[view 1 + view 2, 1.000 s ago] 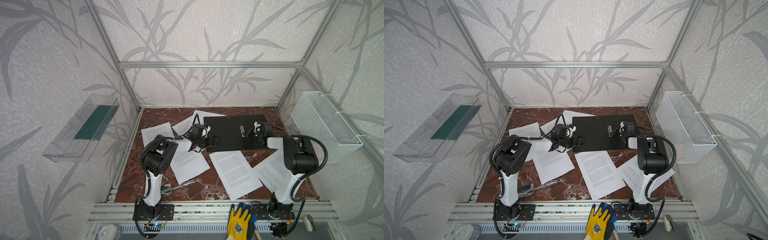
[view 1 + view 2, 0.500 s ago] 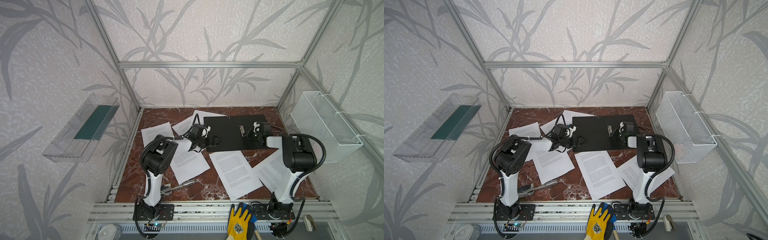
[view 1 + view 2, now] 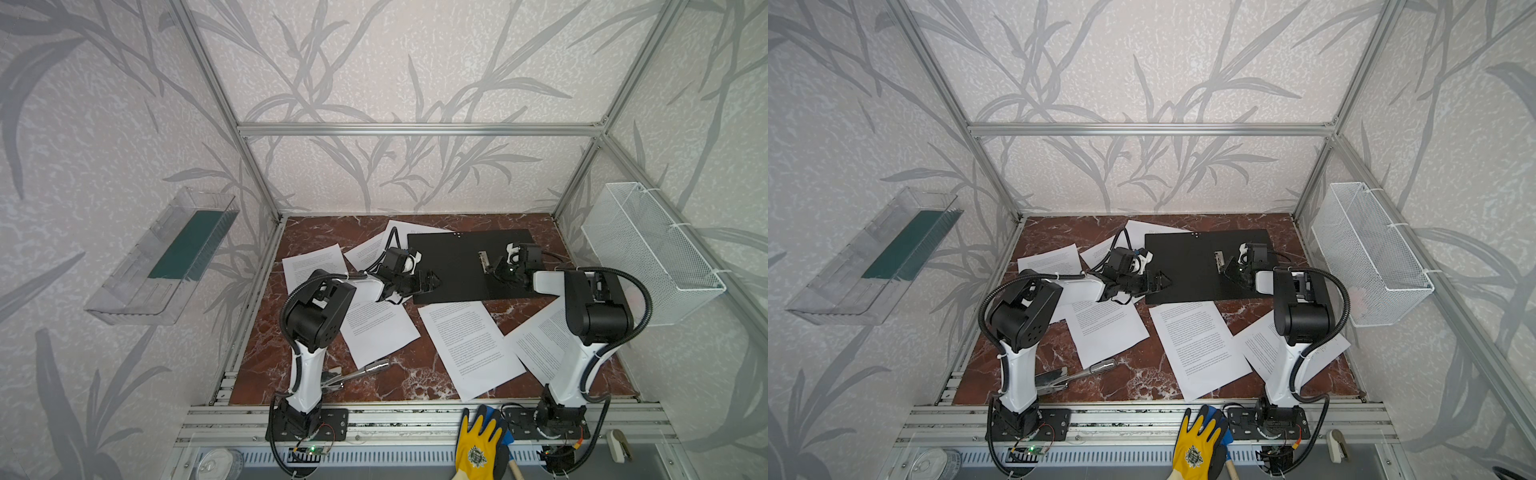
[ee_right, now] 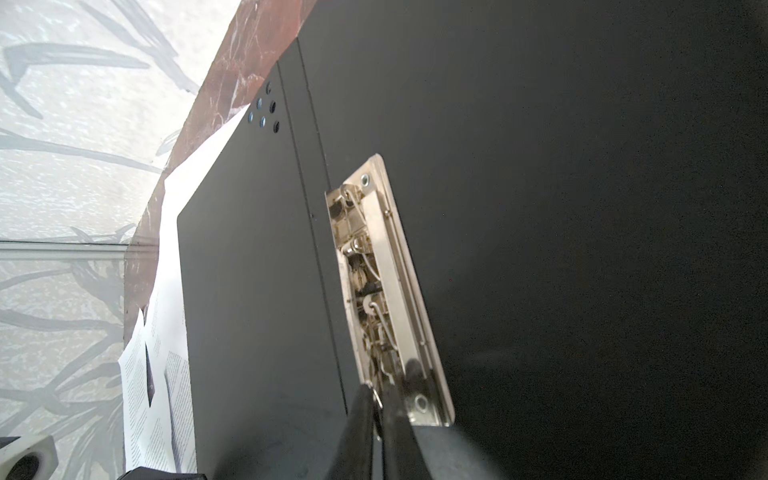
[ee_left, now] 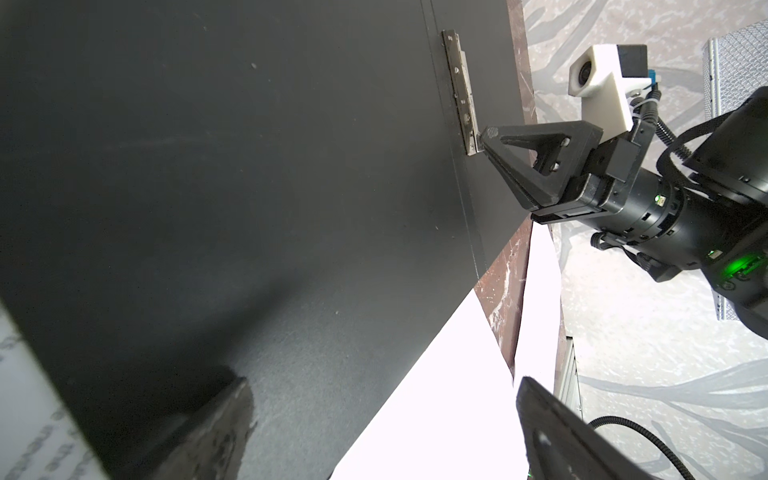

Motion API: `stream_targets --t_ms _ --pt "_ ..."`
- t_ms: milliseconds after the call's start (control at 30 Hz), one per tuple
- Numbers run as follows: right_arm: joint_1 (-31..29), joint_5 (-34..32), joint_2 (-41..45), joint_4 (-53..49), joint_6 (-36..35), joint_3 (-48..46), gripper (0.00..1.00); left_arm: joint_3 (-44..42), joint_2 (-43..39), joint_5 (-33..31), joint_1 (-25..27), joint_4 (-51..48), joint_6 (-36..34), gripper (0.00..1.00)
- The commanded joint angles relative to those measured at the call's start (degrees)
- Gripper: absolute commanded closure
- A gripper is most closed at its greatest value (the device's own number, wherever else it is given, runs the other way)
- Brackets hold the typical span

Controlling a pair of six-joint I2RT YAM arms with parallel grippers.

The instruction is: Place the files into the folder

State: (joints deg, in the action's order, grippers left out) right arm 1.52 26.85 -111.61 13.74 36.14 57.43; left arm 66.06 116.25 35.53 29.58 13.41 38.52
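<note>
The folder [image 3: 453, 266] [image 3: 1187, 266] lies open at the back of the table, black inside up. Its metal clip [image 4: 386, 282] [image 3: 483, 258] runs along the spine. My right gripper [image 4: 380, 399] [image 3: 489, 268] is shut on a thin wire part at the clip's near end, as the left wrist view also shows [image 5: 607, 141]. My left gripper [image 5: 380, 386] [image 3: 432, 279] stands open at the folder's left near corner. One of its fingers is over the black cover and the other over a white sheet [image 5: 436, 395]. The files [image 3: 469, 340] [image 3: 1196, 336] lie loose around the folder, some partly under it.
A clear tray [image 3: 137, 282] with a dark green slab [image 3: 187, 245] hangs on the left wall. A white wire basket [image 3: 648, 249] hangs on the right wall. A metal hand tool [image 3: 357, 372] lies front left. A yellow glove [image 3: 478, 444] rests on the front rail.
The right gripper's jaws have closed on the clip's near end. The left arm, the folder and the sheets have not moved.
</note>
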Motion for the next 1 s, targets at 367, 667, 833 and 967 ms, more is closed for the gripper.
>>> stream_targets --t_ms 367,667,833,967 --pt "-0.54 -1.14 -1.56 -8.46 -3.68 4.11 0.93 0.56 2.63 -3.14 -0.26 -8.09 -1.08 0.01" --pt "-0.55 0.41 -2.07 -7.56 -3.48 4.22 0.87 0.91 3.20 -3.14 -0.32 -8.40 -1.04 0.01" --pt "-0.55 1.04 -2.52 -7.68 -3.69 4.61 0.93 1.00 3.17 -3.05 -0.40 -8.48 -1.08 0.01" --pt "-0.57 1.14 -2.34 -7.55 -3.83 4.54 1.00 1.18 2.98 -2.65 -0.55 -8.55 -0.99 0.01"
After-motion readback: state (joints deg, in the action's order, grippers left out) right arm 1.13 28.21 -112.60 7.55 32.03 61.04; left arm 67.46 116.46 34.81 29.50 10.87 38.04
